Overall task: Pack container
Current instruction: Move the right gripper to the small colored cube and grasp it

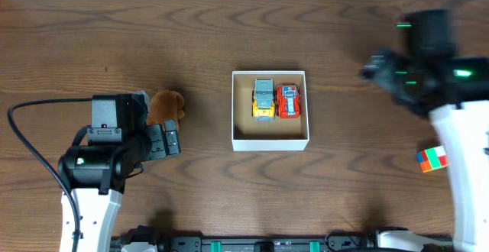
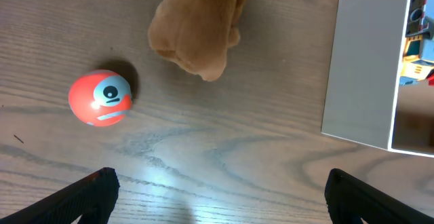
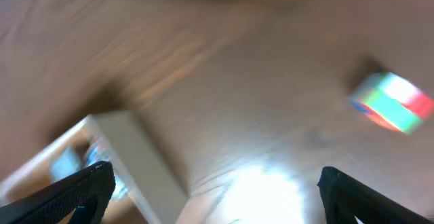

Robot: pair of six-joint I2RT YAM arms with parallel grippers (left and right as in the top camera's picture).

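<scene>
The container (image 1: 269, 143), a shallow white box with a tan floor, sits mid-table and holds a yellow-grey toy car (image 1: 263, 99) and a red toy car (image 1: 288, 101). A brown plush toy (image 1: 168, 105) lies to its left. My left gripper (image 1: 170, 140) is open and empty, low over the table just in front of the plush (image 2: 196, 24) and a red ball with a face (image 2: 100, 97); the container's wall (image 2: 363, 68) is at its right. My right gripper (image 1: 373, 67) is open, empty and blurred, to the right of the container (image 3: 139, 159).
A multi-coloured cube (image 1: 432, 159) lies at the right, near the right arm, and it also shows in the right wrist view (image 3: 393, 102). The left arm's black cable (image 1: 23, 141) loops over the table at the far left.
</scene>
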